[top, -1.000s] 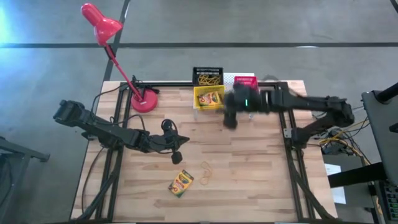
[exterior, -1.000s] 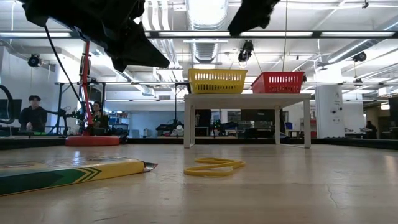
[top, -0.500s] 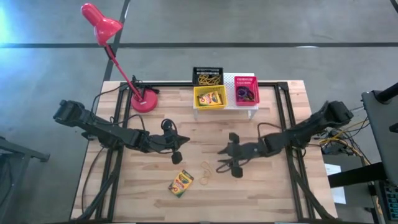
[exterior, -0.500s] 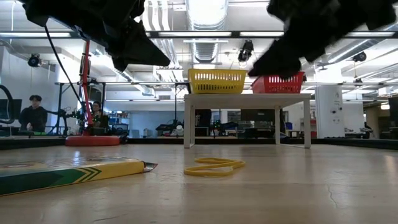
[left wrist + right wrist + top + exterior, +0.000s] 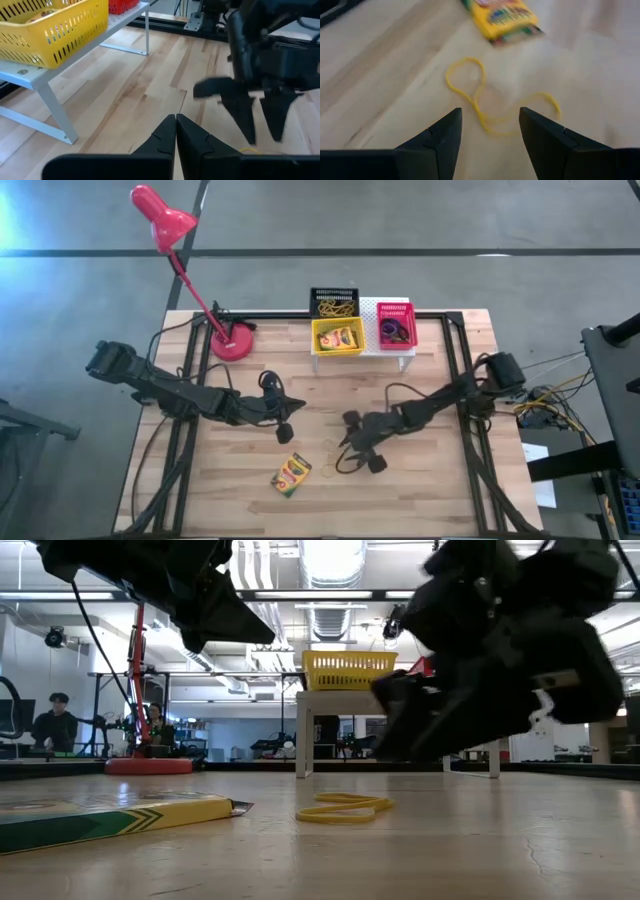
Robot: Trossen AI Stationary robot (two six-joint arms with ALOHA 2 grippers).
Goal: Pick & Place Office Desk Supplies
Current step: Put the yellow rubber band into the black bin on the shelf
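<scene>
One rubber band [image 5: 492, 107] under my spread right gripper [image 5: 490, 132].
I'd drop straight, straddling the strands, crayon box [image 5: 502, 17] at twelve o'clock; left gripper [image 5: 176, 131] pinched together, waiting.

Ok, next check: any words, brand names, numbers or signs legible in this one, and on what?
None can be read.
Yellow-green cardboard crayon box on the table: printing on its face, too small in the high view and blurred in the right wrist view.
Crayon box in the yellow slotted plastic basket: printing too small to read.
Nothing else shows lettering.
</scene>
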